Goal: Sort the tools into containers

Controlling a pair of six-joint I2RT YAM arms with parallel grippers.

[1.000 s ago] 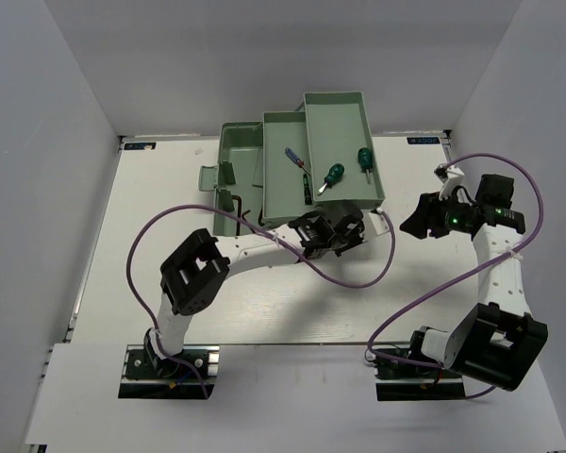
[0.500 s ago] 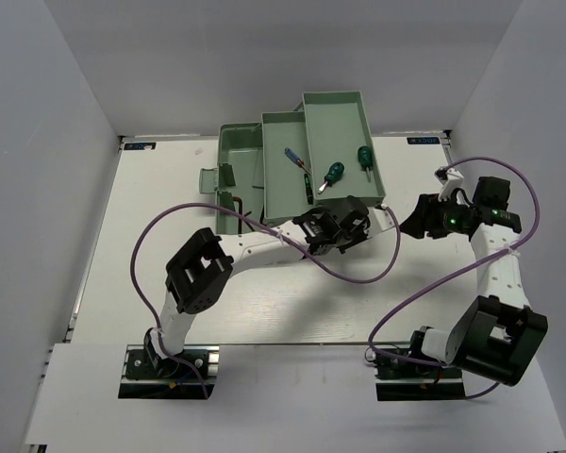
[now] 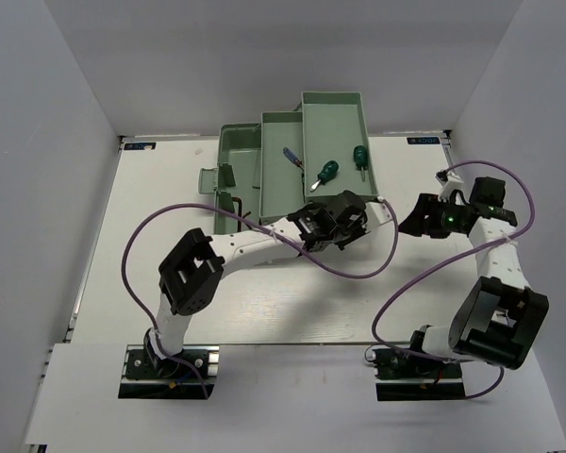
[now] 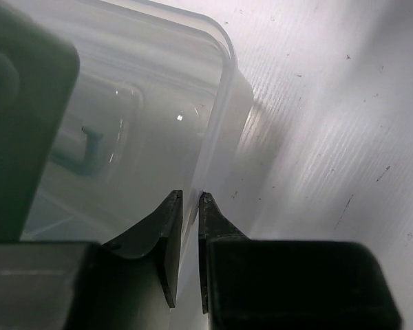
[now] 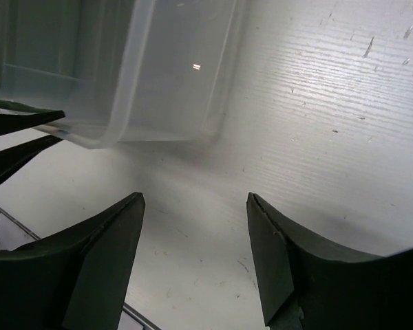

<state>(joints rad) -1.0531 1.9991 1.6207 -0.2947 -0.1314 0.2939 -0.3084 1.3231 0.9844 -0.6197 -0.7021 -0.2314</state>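
The toolbox stands at the table's far middle with its mint-green trays (image 3: 335, 109) fanned out over the base (image 3: 234, 142). A blue-handled screwdriver (image 3: 293, 159) and two stubby green screwdrivers (image 3: 328, 172) (image 3: 359, 156) lie in the trays. Dark hex keys (image 3: 238, 203) lie at the base's near edge. My left gripper (image 3: 363, 211) (image 4: 191, 196) is shut on the rim of the translucent lid (image 4: 158, 103) (image 3: 387, 209). My right gripper (image 3: 413, 222) (image 5: 196, 199) is open and empty, well above the table just right of the lid (image 5: 158, 69).
Purple cables loop from both arms over the near table. White walls close in the left, right and far sides. My left gripper's fingers (image 5: 20, 137) show at the left edge of the right wrist view.
My left gripper has moved slightly away from the bases with the lid, and the trays have shifted a little that way too. My right gripper has turned a little and come down slightly.
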